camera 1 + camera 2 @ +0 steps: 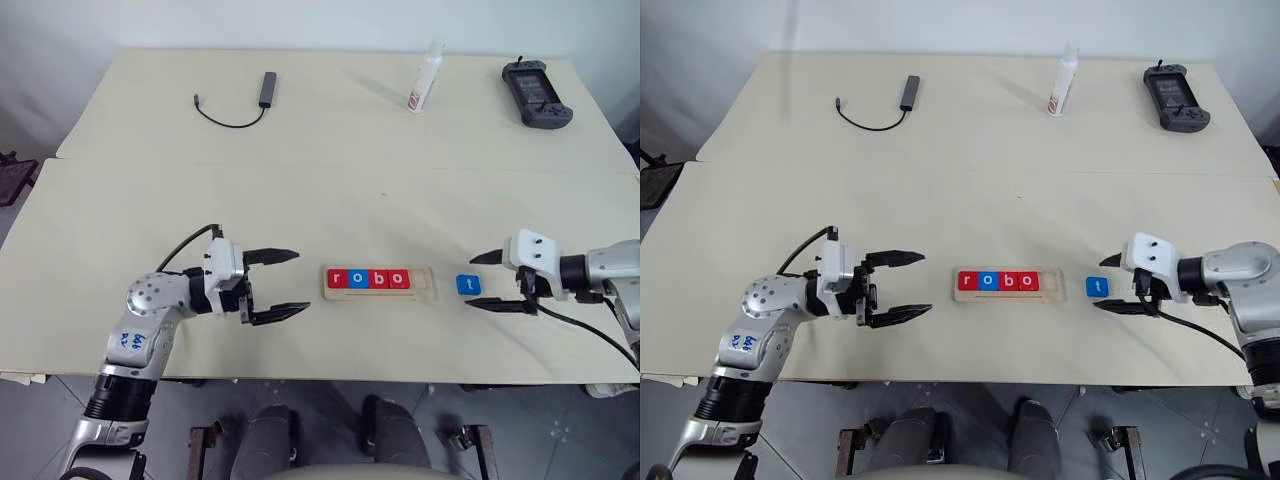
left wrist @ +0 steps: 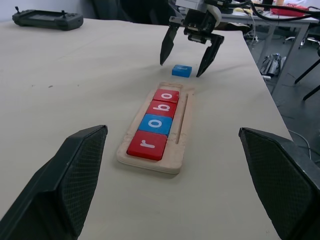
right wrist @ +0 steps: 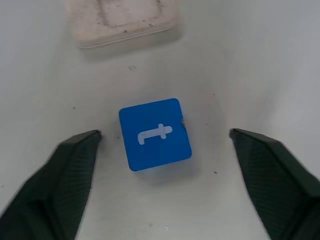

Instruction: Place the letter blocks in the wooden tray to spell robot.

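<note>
The wooden tray lies near the table's front edge and holds four letter blocks reading r, o, b, o; its right end slot is bare. A blue block with the letter t lies flat on the table just right of the tray. My right gripper is open right of that block, its fingers pointing at it and apart from it; in the right wrist view the t block sits ahead between the fingertips. My left gripper stands open left of the tray, holding nothing.
At the back of the table lie a black cable with an adapter, a white bottle and a black handheld controller. A seam runs across the table between the back and front halves.
</note>
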Robot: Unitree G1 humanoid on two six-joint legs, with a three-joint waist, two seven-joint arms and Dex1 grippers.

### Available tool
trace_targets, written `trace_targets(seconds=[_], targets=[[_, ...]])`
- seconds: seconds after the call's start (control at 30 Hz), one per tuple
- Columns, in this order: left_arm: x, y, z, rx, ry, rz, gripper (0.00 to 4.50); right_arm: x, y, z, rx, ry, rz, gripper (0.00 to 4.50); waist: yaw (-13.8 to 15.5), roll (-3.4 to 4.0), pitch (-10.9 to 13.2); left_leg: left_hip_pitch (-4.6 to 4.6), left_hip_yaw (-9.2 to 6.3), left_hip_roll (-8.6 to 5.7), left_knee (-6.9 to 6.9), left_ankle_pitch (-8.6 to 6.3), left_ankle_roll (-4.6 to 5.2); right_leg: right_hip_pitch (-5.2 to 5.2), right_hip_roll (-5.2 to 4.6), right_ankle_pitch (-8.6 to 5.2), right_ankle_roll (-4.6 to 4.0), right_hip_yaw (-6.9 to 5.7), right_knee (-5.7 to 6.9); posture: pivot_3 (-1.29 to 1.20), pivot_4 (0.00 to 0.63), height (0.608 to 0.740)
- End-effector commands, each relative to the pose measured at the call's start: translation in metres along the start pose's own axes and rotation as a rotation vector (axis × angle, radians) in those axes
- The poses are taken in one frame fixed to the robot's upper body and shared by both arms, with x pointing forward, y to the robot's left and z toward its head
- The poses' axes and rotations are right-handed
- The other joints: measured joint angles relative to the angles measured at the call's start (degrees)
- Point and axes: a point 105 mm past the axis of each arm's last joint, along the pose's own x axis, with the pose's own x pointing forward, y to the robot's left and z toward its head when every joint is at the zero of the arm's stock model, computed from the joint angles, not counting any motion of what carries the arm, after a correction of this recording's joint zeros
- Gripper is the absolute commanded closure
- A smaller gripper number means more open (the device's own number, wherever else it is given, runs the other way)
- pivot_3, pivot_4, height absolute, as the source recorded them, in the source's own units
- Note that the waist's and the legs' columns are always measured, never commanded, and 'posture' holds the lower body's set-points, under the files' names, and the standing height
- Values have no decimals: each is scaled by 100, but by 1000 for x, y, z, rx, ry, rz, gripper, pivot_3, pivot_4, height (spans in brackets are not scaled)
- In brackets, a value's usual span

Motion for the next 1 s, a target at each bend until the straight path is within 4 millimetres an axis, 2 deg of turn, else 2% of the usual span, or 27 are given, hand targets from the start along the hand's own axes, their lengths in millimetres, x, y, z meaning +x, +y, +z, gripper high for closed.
trace_targets(seconds=[0.03,0.17,0.2,0.43,0.57,0.73,0.93,1.0], targets=[[-2,-1,11,58,-10,10,0,4,3,-3,1,19,51,1597,-4,0,0,2,0,1,1,0,0,2,1,0,0,0,0,0,150,740],[-3,0,12,67,-10,26,0,3,-3,5,-17,9,42,2909,-4,0,0,4,-1,3,7,0,-1,5,1,0,0,1,3,0,150,740],[-3,0,12,69,-10,31,0,2,-6,8,-20,5,40,3048,-4,0,0,4,-1,3,8,1,-1,5,1,0,0,1,3,0,150,740],[-3,0,13,67,-16,40,0,3,-9,46,-93,-41,85,3040,-3,2,1,0,0,3,5,1,-3,-2,1,0,0,2,5,0,150,740],[-1,-3,13,61,-24,52,0,15,-6,65,-89,-61,131,3040,-3,2,1,0,-1,3,6,1,-3,-2,1,0,0,2,5,0,150,740],[2,-6,11,46,-34,70,0,32,-1,66,-109,-44,164,3040,21,2,1,-4,-6,1,6,1,-3,-2,0,0,0,-1,3,0,150,740],[0,-8,11,43,-30,89,0,42,2,69,-98,-50,184,3040,-1,2,1,-3,-5,0,4,1,-3,-3,-1,0,0,-1,4,0,150,740],[-1,-7,11,44,-28,95,0,42,3,68,-76,-48,191,2311,2,2,1,-3,-5,0,4,1,-3,-3,-1,0,0,-1,4,0,150,740]])
